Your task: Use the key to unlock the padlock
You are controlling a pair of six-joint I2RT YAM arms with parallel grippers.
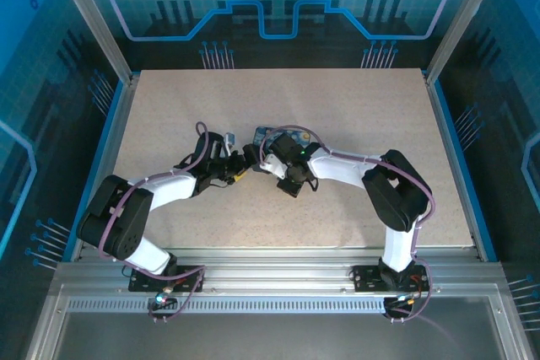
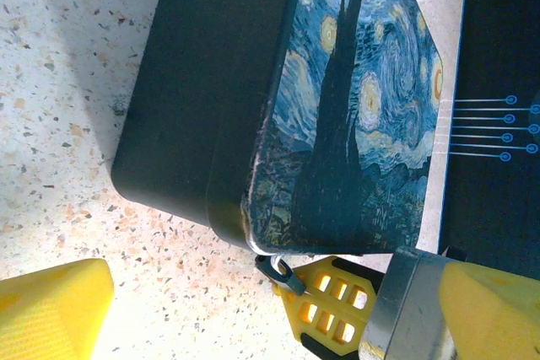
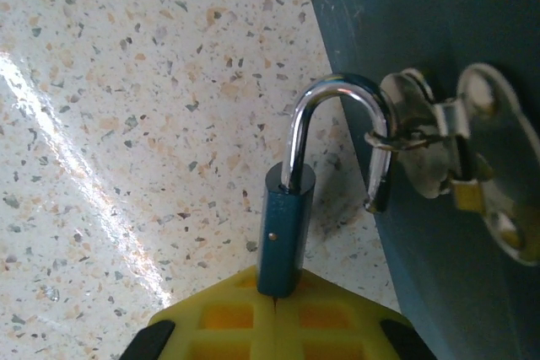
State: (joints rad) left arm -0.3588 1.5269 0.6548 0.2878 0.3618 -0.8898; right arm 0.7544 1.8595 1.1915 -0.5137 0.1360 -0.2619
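At lower left of the left wrist view, one yellow finger (image 2: 51,314) of the left gripper (image 1: 242,166) stands well apart from its mate at lower right, spread open over speckled stone tabletop (image 2: 59,124); the dark blue box with a swirling night-sky lid (image 2: 354,107) blocks the way ahead. In the right wrist view open tabletop lies left, and at centre the small blue-grey padlock with a silver shackle (image 3: 283,233) hooks through the box's silver hasp (image 3: 422,137), close against the box wall at right. At bottom centre the right gripper (image 3: 274,309) is clenched to a thin seam touching the padlock's lower end.

the top external camera looks down from above and behind the arm bases (image 1: 160,274) over the whole table (image 1: 169,107). both wrist cameras sit very close, low over the tabletop, sharing the painted box (image 2: 354,107); the right one faces the padlock (image 3: 285,225).
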